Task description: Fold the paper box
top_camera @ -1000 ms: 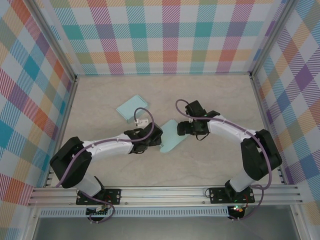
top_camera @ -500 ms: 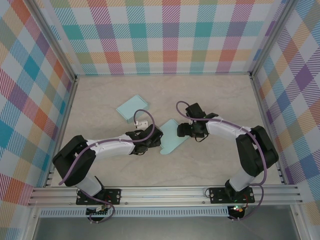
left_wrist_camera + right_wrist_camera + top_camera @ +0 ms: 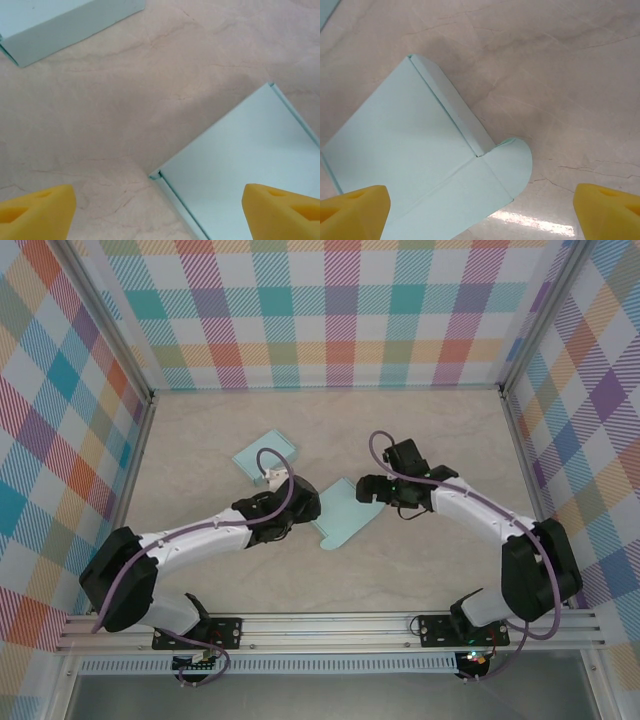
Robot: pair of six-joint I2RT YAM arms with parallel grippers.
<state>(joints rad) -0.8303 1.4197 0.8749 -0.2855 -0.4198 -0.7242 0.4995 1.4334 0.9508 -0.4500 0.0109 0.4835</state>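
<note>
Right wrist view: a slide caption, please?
The open right gripper hovers above a flat pale-blue paper box on the table.

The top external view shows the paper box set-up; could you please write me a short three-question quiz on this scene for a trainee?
1. True or false: the left gripper is shut on the paper box.
2. How many pale blue paper pieces lie on the table? A) one B) two C) four
3. In the right wrist view, is the box's end flap rounded or square?
Key: 1. False; it stands open over the box's corner. 2. B: the box and a second piece farther back on the left. 3. Rounded.
</note>
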